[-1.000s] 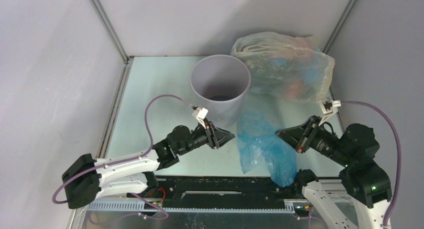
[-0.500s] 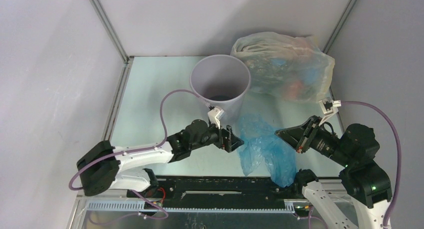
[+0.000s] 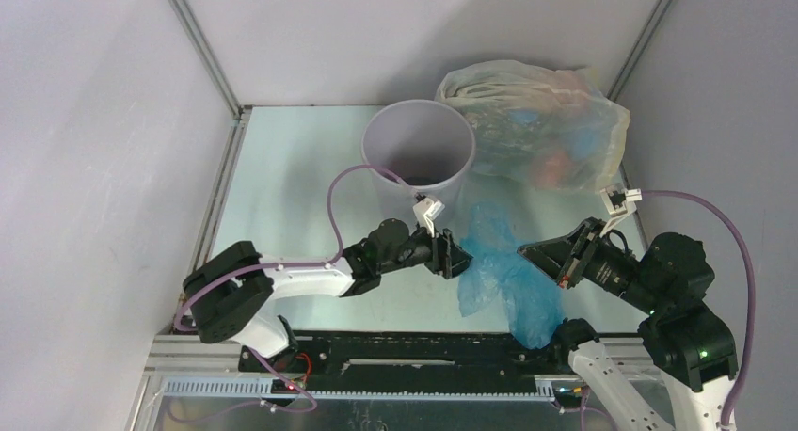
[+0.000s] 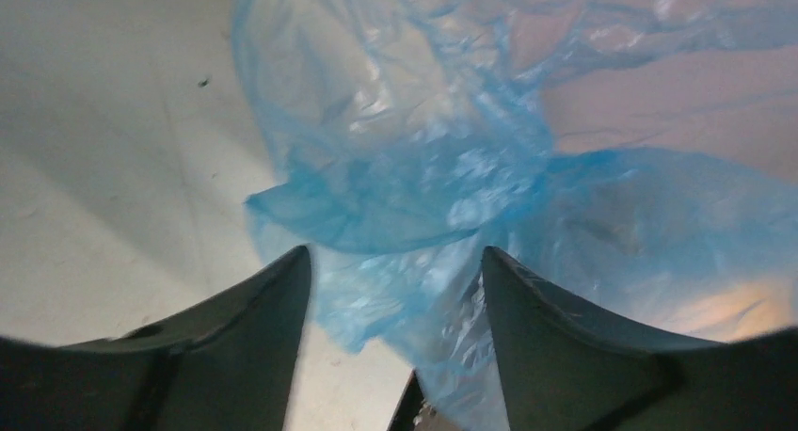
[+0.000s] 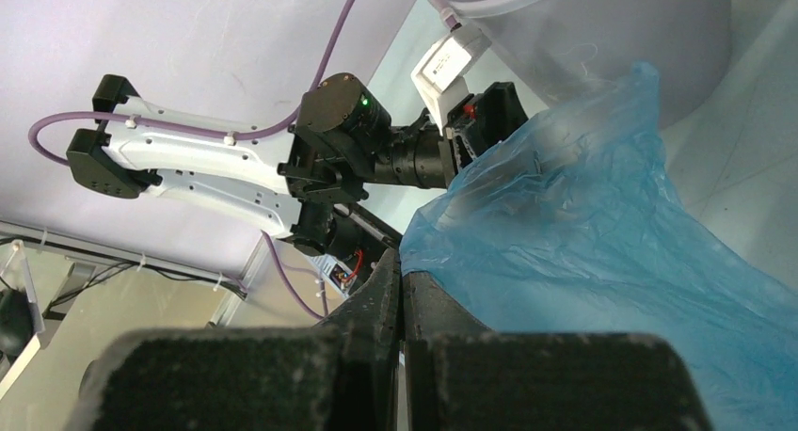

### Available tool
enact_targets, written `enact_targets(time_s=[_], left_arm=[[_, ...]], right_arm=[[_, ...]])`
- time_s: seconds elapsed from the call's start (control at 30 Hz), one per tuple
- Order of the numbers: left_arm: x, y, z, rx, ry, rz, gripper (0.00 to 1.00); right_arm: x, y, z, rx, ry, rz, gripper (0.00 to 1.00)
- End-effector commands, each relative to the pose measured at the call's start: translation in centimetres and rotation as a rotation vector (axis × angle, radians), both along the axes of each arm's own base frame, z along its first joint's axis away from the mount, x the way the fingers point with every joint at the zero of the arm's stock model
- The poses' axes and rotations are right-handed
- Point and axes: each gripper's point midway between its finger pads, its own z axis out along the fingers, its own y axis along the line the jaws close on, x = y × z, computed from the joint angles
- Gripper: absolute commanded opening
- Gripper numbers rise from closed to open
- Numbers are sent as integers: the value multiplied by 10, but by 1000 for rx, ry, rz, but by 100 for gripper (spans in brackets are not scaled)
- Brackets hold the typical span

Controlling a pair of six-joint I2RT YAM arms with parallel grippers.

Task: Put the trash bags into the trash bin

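Hovering spread, my left pincer (image 4: 395,254) straddles a crumpled edge of the thin, crinkly light-blue plastic trash bag (image 4: 423,186) — nothing gripped yet. My right pincer (image 5: 402,279) is pressed together on the bag's far side. A shallow bite would likely let the slippery film slide out — or a tug could knock the pale grey-lavender round plastic bin (image 3: 450,194) just beyond. That bin looks empty; the bag hangs from my right pincer beside it.
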Motion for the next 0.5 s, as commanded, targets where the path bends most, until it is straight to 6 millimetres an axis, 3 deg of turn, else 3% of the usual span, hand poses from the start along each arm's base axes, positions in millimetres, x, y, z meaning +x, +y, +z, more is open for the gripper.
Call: enact_targets(time_s=[0.0, 0.03, 0.07, 0.23, 0.3, 0.47], left_arm=[[-4, -19, 49, -217, -22, -62, 84], [-4, -19, 50, -224, -14, -58, 95], [-3, -18, 51, -229, -12, -48, 99], [2, -12, 55, -252, -13, 9, 100], [5, -14, 55, -250, -9, 18, 87], [15, -14, 45, -226, 23, 76, 28]], right_arm=[[-2, 0, 2, -6, -21, 8, 0], [-3, 0, 2, -6, -22, 8, 0], [-3, -1, 2, -6, -25, 9, 0], [-4, -2, -1, -15, -19, 7, 0], [-4, -1, 1, -11, -23, 11, 0], [-6, 0, 1, -6, -24, 18, 0]])
